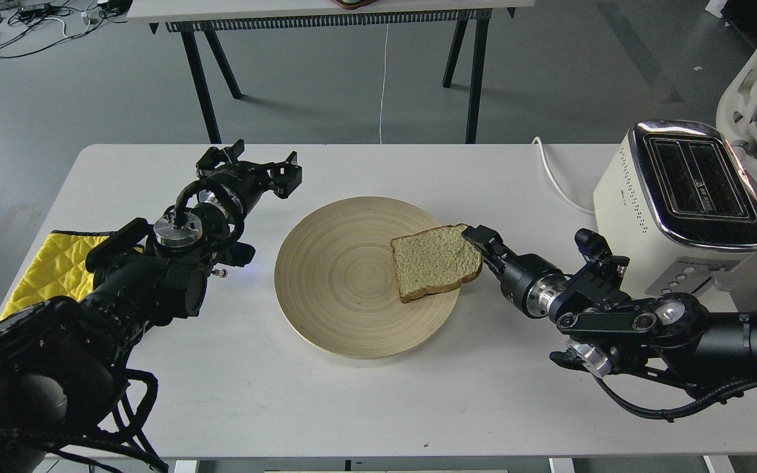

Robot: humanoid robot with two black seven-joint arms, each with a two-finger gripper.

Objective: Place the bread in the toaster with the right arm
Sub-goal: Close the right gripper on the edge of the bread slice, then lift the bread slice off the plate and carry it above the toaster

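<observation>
The bread [434,261] lies flat on the right part of the round wooden plate [332,276], its right edge hanging over the rim. My right gripper [475,238] reaches in from the right and its tip is at the slice's upper right crust; its fingers look dark and close together, so I cannot tell whether they grip the crust. The cream-white toaster [681,197] stands at the table's right end, slots empty, behind the right arm. My left gripper [255,165] is open and empty, left of the plate.
A yellow quilted cloth [50,266] lies at the table's left edge under the left arm. The toaster's white cord [552,177] runs across the table behind the right gripper. A second table stands behind, a white chair at far right.
</observation>
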